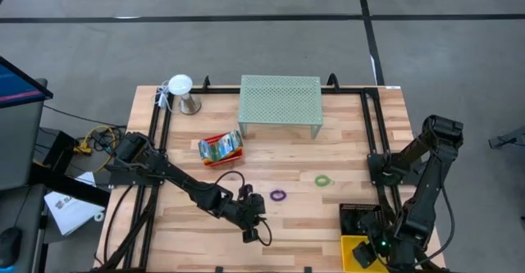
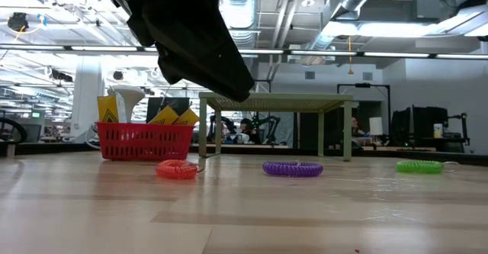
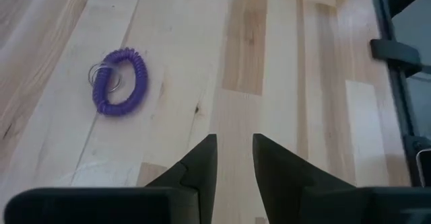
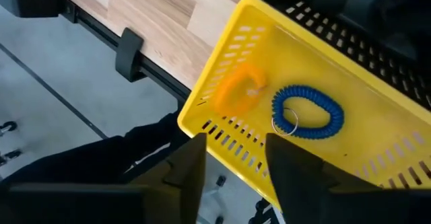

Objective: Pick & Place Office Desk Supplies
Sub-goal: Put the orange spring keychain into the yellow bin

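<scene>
Left claw [image 3: 234,158] slightly open, empty, low-centre over tabletop [image 1: 328,216].
Blue loop [image 4: 308,111] and orange loop [image 4: 239,91] already in yellow tray [image 4: 377,116]; purple loop [image 3: 120,81], green loop [image 1: 323,179], red loop left.

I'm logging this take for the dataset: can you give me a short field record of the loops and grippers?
On table: purple coil loop, green coil loop, red coil loop
In yellow plastic tray: blue coil loop, orange coil loop
Left gripper: open, empty, beside the purple loop
Right gripper: open, empty, above the tray's rim
</scene>
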You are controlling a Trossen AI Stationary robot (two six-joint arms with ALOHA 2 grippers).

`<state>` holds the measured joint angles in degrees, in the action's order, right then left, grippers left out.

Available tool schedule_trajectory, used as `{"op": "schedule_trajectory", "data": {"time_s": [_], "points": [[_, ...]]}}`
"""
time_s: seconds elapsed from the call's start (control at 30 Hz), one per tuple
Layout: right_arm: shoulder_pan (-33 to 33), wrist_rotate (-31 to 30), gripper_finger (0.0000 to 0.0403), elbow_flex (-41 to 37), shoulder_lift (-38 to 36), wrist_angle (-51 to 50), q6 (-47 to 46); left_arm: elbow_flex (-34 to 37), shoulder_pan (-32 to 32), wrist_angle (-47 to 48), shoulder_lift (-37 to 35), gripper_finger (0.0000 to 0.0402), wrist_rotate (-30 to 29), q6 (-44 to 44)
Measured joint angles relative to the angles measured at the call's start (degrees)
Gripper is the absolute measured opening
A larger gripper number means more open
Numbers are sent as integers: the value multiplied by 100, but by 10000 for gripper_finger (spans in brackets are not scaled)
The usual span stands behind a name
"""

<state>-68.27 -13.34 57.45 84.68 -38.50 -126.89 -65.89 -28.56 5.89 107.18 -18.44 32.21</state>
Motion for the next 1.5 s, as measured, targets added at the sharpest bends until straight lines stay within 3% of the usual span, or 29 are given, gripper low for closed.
{"op": "schedule_trajectory", "data": {"time_s": [0.37,0.67,1.13,1.5], "points": [[64,0,179,1,-2,-29,72,7,-2,2157,0,90,-94,861],[137,-9,179,1,-4,-61,89,58,10,1622,0,90,-269,516],[157,-17,179,0,-4,-57,89,906,98,381,-7,90,-88,745],[168,-17,179,0,-4,-28,89,949,98,289,10,90,111,571]]}}
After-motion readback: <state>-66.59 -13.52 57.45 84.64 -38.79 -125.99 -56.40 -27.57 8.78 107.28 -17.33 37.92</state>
